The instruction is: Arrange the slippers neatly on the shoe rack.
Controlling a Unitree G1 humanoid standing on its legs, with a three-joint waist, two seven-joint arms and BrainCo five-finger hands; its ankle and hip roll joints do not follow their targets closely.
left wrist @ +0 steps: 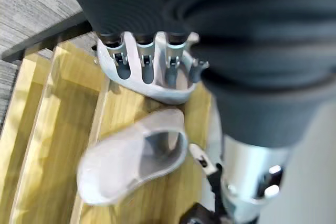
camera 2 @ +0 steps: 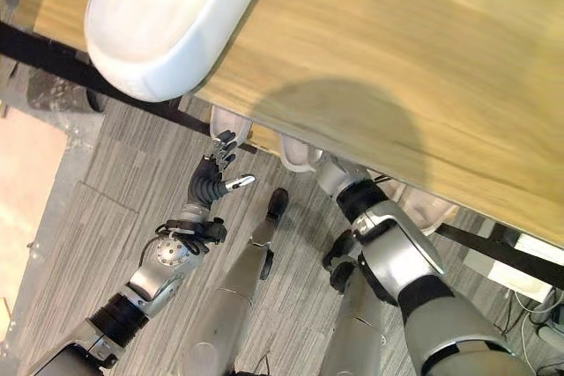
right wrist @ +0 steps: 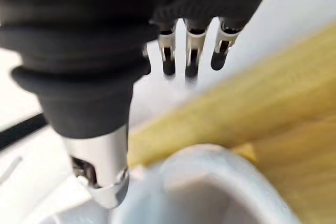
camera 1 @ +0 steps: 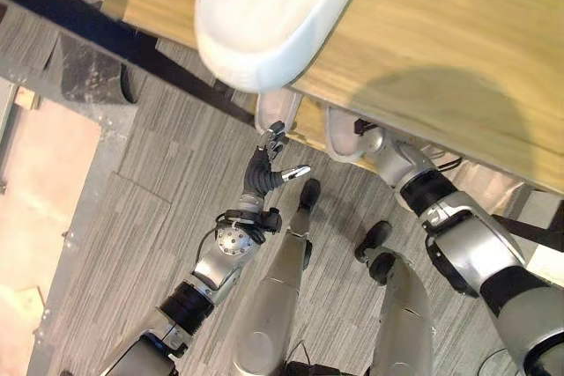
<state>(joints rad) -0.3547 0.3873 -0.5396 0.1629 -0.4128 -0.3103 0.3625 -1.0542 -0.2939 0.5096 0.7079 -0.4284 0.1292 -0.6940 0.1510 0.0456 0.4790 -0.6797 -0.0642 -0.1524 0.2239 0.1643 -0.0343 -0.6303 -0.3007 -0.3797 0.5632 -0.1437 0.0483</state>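
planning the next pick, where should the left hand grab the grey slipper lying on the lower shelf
Probably the strap edge at the grey slipper mouth. The opening faces up and toward the left hand, so fingers could slip inside and the thumb pinch the upper from above, coming from the open end.

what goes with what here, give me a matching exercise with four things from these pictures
1 white slipper
2 left hand
3 right hand
4 floor

a grey, striped
b lying on the rack's top board
c reaching in under the top board
d open, fingers pointing toward the lower shelf

Pairs: 1-b, 2-d, 3-c, 4-a
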